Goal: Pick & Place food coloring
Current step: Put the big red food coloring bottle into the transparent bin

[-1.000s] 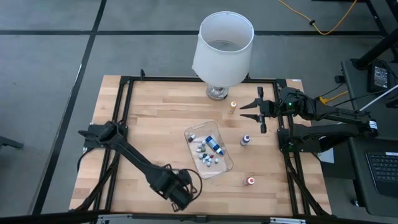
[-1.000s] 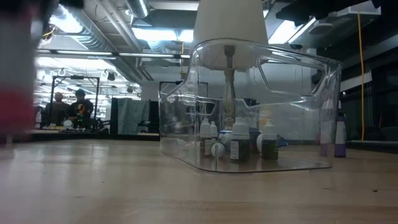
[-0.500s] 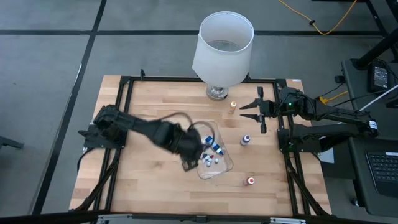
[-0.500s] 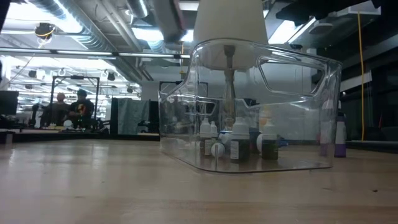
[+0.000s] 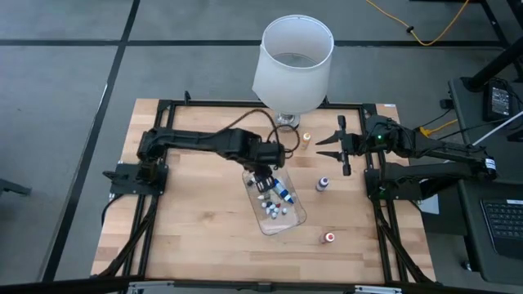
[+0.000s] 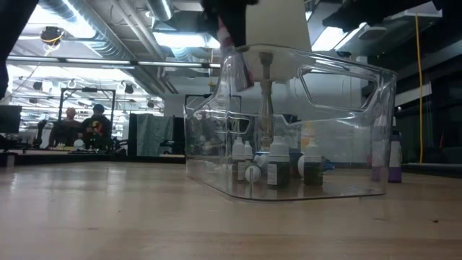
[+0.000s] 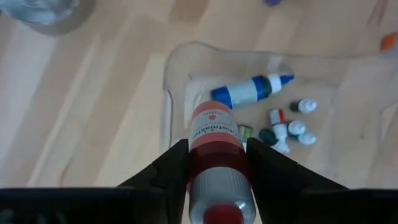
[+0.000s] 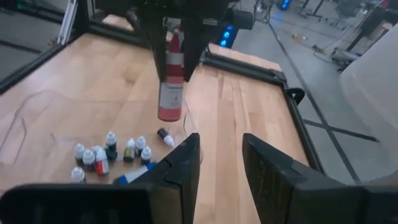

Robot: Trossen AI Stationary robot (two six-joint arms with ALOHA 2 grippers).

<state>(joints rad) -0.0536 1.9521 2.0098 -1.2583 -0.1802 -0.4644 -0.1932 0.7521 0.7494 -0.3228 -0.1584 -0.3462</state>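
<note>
— Can we read the label on the red bottle (image 7: 215, 158) our left pincer (image 7: 214, 163) is clamped on?
— Only a red emblem above blurred print. We hold it over the clear tray's (image 5: 296, 219) end, above the small food coloring bottles (image 7: 292, 126).
— And our right pincer (image 5: 328, 146)?
— Parted, grasping nothing, near the lamp (image 5: 292, 64) above the table (image 5: 196, 212).

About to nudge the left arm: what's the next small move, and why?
Probably lower a little, then open. The left gripper holds a red food coloring bottle between its jaws above the clear tray, over the end where other bottles already lie. The right gripper waits near the lamp.
</note>
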